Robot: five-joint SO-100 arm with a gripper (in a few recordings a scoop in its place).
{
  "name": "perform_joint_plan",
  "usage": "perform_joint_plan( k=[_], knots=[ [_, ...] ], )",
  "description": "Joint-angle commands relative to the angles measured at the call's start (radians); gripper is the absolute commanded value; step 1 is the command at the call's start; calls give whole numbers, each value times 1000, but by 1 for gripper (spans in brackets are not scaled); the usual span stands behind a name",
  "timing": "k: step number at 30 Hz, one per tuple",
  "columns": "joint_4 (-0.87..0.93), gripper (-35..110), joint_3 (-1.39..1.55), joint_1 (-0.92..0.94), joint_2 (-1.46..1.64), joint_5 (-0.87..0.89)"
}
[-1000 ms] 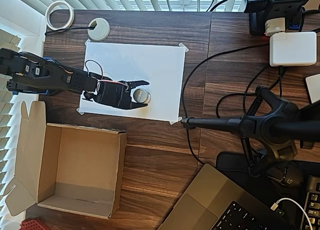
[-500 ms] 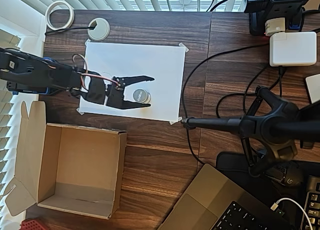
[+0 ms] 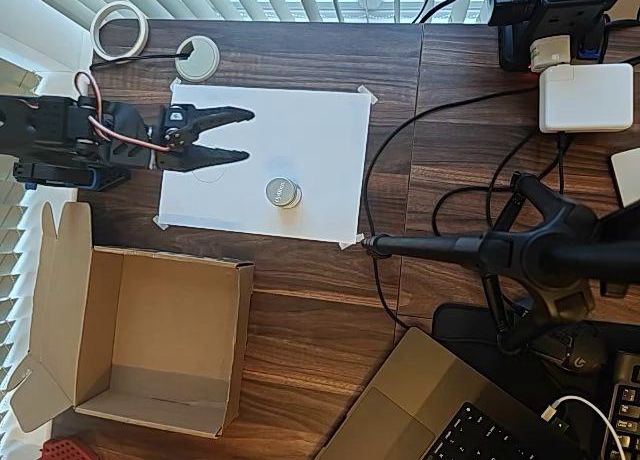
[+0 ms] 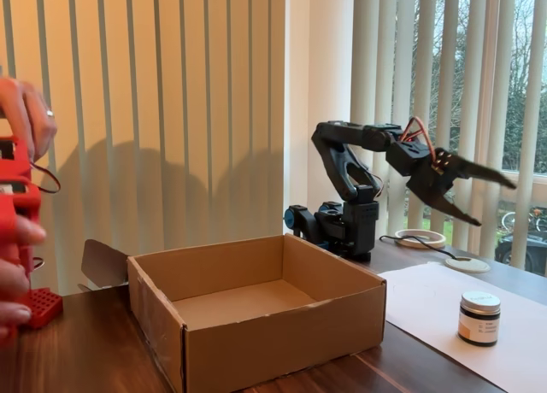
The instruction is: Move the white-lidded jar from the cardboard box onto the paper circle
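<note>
On the white paper (image 3: 300, 130) sits the jar (image 3: 282, 192), upright, with its lid on. It is out of the box (image 3: 140, 340), which lies well apart near the table's edge. The gripper (image 3: 238, 135) hangs in the air away from the jar, its two fingers wide apart, holding nothing.
</note>
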Motion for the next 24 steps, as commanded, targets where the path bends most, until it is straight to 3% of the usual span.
perform_joint_plan(
  k=[1, 6, 14, 24],
  knots=[
    [216, 21, 98, -60, 272, 121],
    [388, 0, 178, -61, 434, 179],
    [568, 0, 253, -29, 604, 207],
    [635, 0, 368, 49, 752, 150]
  ],
)
